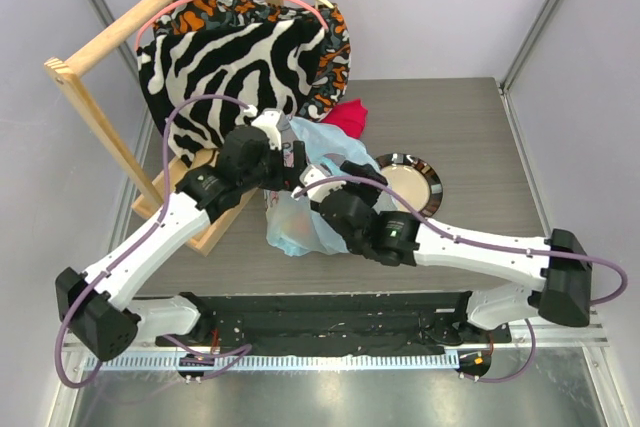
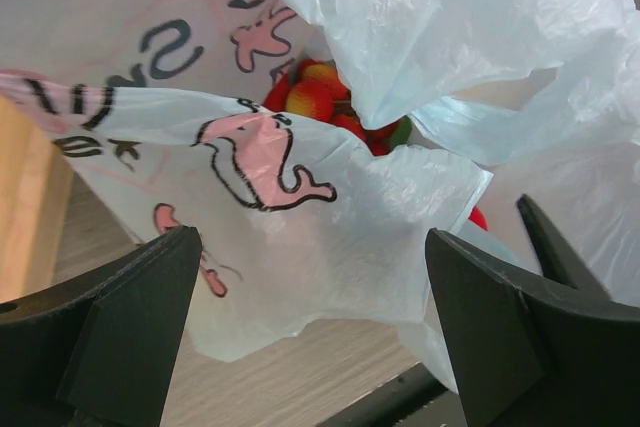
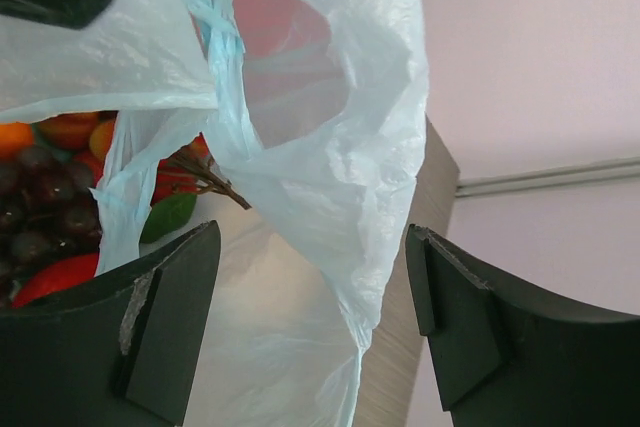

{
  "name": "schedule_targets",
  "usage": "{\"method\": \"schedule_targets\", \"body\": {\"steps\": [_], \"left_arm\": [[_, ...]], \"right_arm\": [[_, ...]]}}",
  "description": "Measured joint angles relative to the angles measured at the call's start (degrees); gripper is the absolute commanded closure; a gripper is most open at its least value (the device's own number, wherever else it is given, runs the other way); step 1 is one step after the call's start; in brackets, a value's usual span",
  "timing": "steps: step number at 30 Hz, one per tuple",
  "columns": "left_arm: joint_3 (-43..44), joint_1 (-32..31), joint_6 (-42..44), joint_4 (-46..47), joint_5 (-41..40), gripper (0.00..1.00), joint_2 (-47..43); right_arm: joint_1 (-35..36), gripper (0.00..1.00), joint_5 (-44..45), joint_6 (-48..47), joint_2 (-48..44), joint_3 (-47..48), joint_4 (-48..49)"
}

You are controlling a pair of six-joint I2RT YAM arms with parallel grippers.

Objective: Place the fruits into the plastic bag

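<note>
The light-blue plastic bag (image 1: 300, 217) lies in the middle of the table between both arms. It fills the left wrist view (image 2: 330, 217) and the right wrist view (image 3: 330, 177). Inside its mouth I see the bunch of little red-yellow balls (image 2: 312, 99), and in the right wrist view dark purple grapes (image 3: 40, 212), an orange fruit (image 3: 20, 137) and a red fruit (image 3: 55, 277). My left gripper (image 2: 312, 332) is open just over the bag's near fold. My right gripper (image 3: 312, 322) is open with a bag edge hanging between its fingers, not clamped.
A dark round plate (image 1: 410, 182) sits right of the bag. A red cloth (image 1: 345, 117) lies behind it. Zebra-striped fabric (image 1: 245, 62) hangs on a wooden rack (image 1: 110, 37) at back left, its base (image 1: 205, 227) beside the left arm.
</note>
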Motion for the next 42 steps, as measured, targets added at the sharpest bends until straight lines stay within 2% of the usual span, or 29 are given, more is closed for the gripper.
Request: {"method": "schedule_targets", "body": {"steps": [3, 6, 7, 9, 10, 11, 12, 14, 15, 16, 18, 19, 20, 23, 28, 34, 39, 42], "left_arm": [[-0.1, 0.0, -1.7, 0.5, 1.1, 0.02, 2.2], [-0.8, 0.0, -2.9, 1.2, 1.7, 0.14, 3.8], [-0.9, 0.0, -3.0, 1.2, 1.6, 0.22, 4.2], [-0.9, 0.0, -3.3, 1.4, 1.7, 0.3, 5.2], [-0.9, 0.1, -3.5, 1.6, 1.8, 0.4, 5.7], [-0.9, 0.2, -3.8, 1.9, 1.8, 0.45, 6.1], [-1.0, 0.3, -4.0, 2.3, 1.8, 0.57, 6.4], [-1.0, 0.5, -3.8, 3.2, 1.7, 0.7, 7.2], [-1.0, 0.7, -4.1, 3.2, 1.8, 0.82, 7.3], [-1.0, 1.2, -3.9, 3.1, 2.0, 0.88, 7.3], [-1.1, 1.8, -4.0, 3.2, 2.4, 1.0, 7.2], [-1.1, 2.1, -4.1, 3.3, 2.8, 1.0, 7.1], [-1.1, 2.6, -4.0, 3.4, 3.3, 1.0, 7.0], [-1.2, 4.6, -3.9, 4.3, 6.3, 1.0, 6.3], [-1.1, 10.4, -5.1, 7.6, 13.6, 1.0, 3.0], [-0.4, 22.1, -13.2, 16.1, 26.5, 1.0, -0.1], [-1.5, 29.2, -22.4, 25.8, 36.6, 1.0, -0.6], [-2.3, 30.4, -23.6, 26.5, 39.8, 1.0, -0.7]], "right_arm": [[0.3, 0.18, 2.9, -2.3, 2.6, -1.3, 1.9], [0.4, 0.18, 4.8, -4.8, 4.8, -3.5, 4.4], [0.3, 0.18, 5.4, -5.8, 5.3, -4.4, 5.9], [0.1, 0.21, 7.0, -7.6, 6.5, -5.2, 8.3], [-0.2, 0.28, 7.6, -8.5, 7.1, -5.3, 9.7], [-0.7, 0.33, 7.9, -9.3, 7.8, -5.3, 11.2], [-1.4, 0.38, 8.0, -10.3, 8.4, -5.3, 13.0], [-2.5, 0.59, 8.2, -11.7, 9.2, -5.4, 16.3], [-3.1, 0.67, 8.6, -12.6, 9.4, -5.4, 17.4], [-4.0, 0.8, 9.0, -13.3, 9.6, -5.4, 18.6], [-5.9, 0.89, 9.7, -14.4, 9.6, -5.4, 20.4], [-7.0, 0.97, 10.0, -14.8, 9.6, -5.2, 21.4], [-7.7, 0.99, 10.2, -15.2, 9.6, -5.0, 21.8], [-9.4, 0.99, 9.6, -14.6, 9.2, -2.9, 21.3], [-9.5, 0.99, 3.3, -8.0, 3.2, 5.8, 13.4], [-9.6, 0.99, -5.6, 3.8, -9.4, 17.1, 5.7], [-9.6, 0.99, -9.9, 10.1, -16.0, 19.4, 4.2], [-10.1, 0.99, -10.8, 12.3, -16.6, 19.0, 3.7]]}}
